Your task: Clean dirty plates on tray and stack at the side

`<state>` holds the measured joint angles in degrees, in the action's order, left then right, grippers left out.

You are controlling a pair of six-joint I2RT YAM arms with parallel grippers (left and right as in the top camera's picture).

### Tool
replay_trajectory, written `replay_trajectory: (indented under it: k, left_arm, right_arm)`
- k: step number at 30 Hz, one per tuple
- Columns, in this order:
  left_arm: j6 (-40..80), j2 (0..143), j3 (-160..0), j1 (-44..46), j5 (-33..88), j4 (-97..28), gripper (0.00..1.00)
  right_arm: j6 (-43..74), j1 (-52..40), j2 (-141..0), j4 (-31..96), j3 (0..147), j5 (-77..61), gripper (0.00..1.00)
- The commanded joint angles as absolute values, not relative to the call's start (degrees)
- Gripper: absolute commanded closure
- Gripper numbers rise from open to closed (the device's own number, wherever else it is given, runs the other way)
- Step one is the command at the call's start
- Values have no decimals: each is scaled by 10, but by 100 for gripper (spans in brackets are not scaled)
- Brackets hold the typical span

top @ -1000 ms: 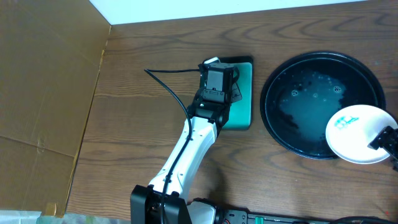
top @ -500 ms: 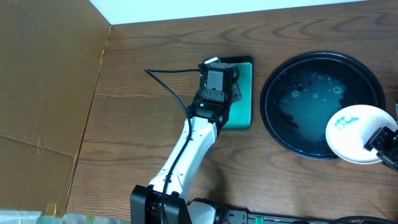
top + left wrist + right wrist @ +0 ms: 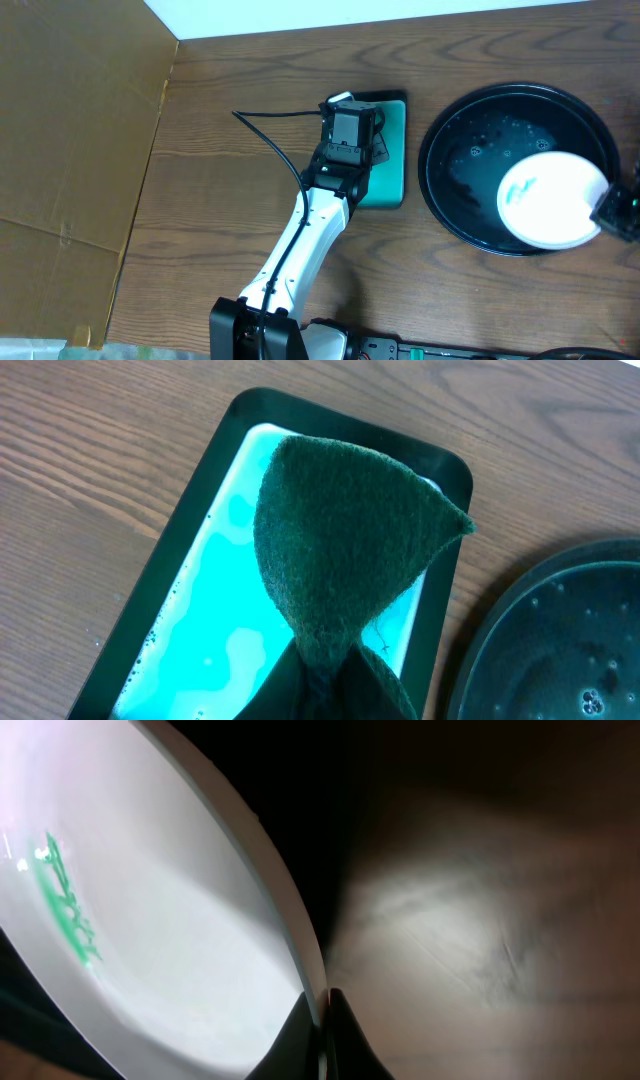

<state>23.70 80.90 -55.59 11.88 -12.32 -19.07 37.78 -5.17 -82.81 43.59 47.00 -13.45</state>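
The right gripper (image 3: 322,1020) has just pressed shut, pinching the rim of the white plate (image 3: 548,200), now pushed ahead of its fingertips farther over the black tray (image 3: 470,130), apparently ready for wiping by the left gripper (image 3: 325,678), which clamps the sponge (image 3: 340,550).

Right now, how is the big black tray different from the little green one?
The black tray is round and wide; the green tray is rectangular and smaller. The black tray is glossy black inside; the green tray is bright teal inside. Both have dark raised rims and sit on the table.
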Motion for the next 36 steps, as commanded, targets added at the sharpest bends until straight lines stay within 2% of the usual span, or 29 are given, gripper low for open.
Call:
replay_trajectory:
  k: [1, 10, 17, 26, 31, 33, 35, 36]
  left_arm:
    - [232, 812, -552, 118, -124, -188, 93]
    - [226, 812, -552, 120, 11, -145, 93]
    - [304, 812, -552, 142, 18, -115, 92]
    - [374, 822, -552, 225, 26, -67, 93]
    - [394, 885, -552, 280, 26, 14, 93]
    - [394, 910, -552, 293, 26, 43, 93]
    - [394, 935, -552, 306, 26, 69, 93]
    - [394, 944, -552, 310, 26, 79, 93]
  right_arm:
    - [285, -53, -828, 416, 538, -136, 99]
    - [239, -57, -879, 269, 559, -187, 99]
    - [231, -80, -999, 172, 559, -255, 99]
    - [232, -92, -1057, 166, 563, -204, 99]
    - [232, -92, -1056, 183, 563, -184, 98]
    - [226, -92, -1056, 196, 568, -183, 94]
    - [211, -92, -1056, 218, 581, -182, 79]
    - [203, -92, -1056, 235, 591, -182, 79]
